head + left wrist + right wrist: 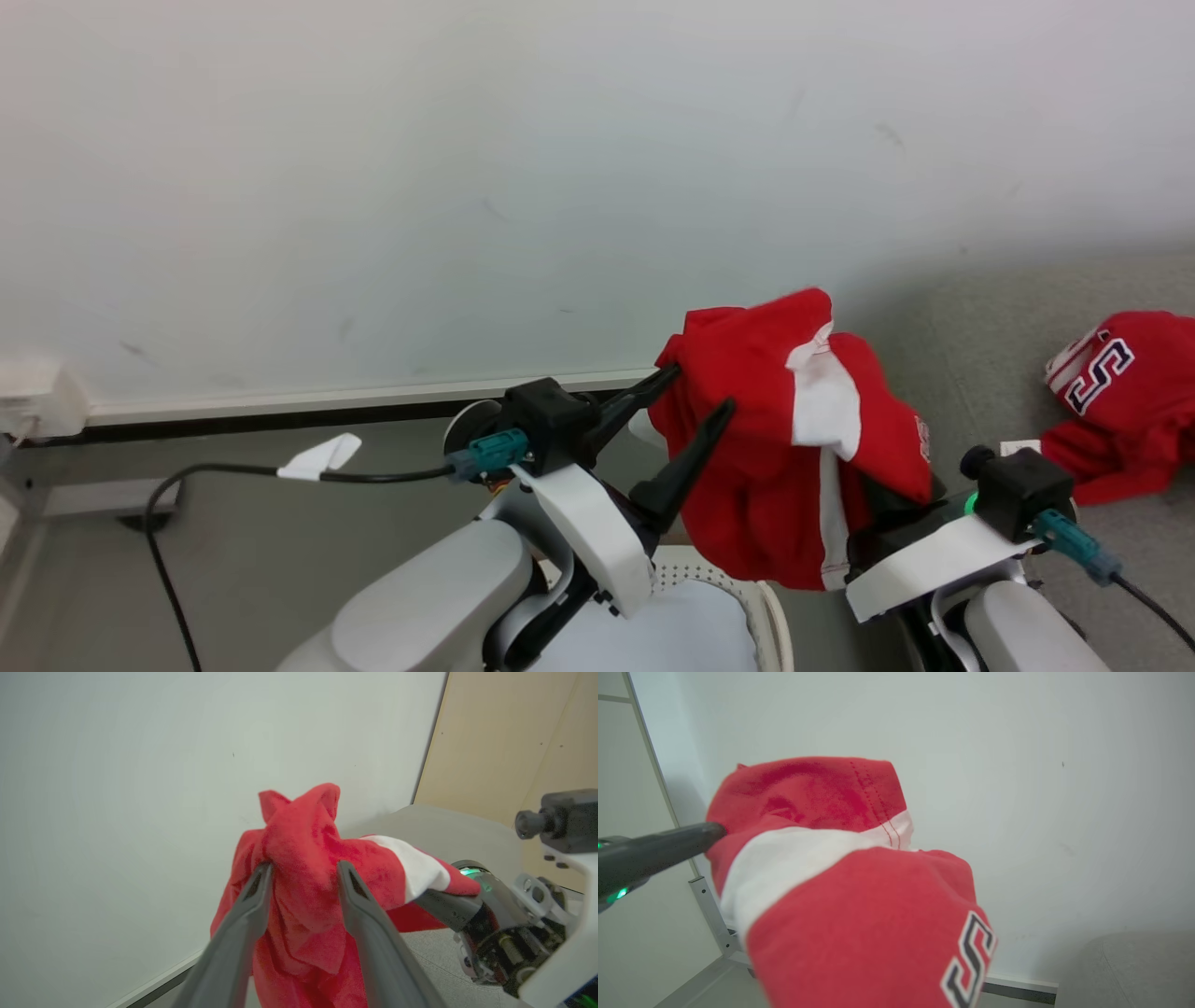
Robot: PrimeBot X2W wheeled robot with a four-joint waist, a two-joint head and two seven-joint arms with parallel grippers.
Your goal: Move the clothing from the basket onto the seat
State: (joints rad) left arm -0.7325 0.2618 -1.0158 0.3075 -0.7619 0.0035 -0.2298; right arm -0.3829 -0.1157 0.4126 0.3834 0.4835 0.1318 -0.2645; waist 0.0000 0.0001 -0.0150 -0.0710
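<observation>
**Status: garment count, markings and gripper condition**

Garments in view: two, both red with white parts.

1. Held garment [747, 467]: off the basket and hanging in the air. In the head view it sits above the rim of the single white perforated basket [770, 616], left of the grey sofa [980, 355]. It carries a broad white band [826, 401]. In the right wrist view, a white "S" [969, 956] with a dark outline shows on its lower edge. No other writing can be read.
2. Second garment [1130, 411]: lying crumpled on the sofa seat, well apart from the first. It shows one navy-outlined white "S" [1097, 373] next to white stripes. A small white tag [1018, 448] sits just beside it; any print on the tag is too small to read.

Grippers: two.

- Left gripper [698, 392]: fingers [355, 891] spread and still opening, at the edge of the held garment, not pinching it.
- Right gripper [448, 905]: its fingers run in under the held garment, which drapes over them. Whether they are spread or closed cannot be told.

Other items: one black cable [233, 469] on the left arm, with one blank white tag [322, 455].
</observation>
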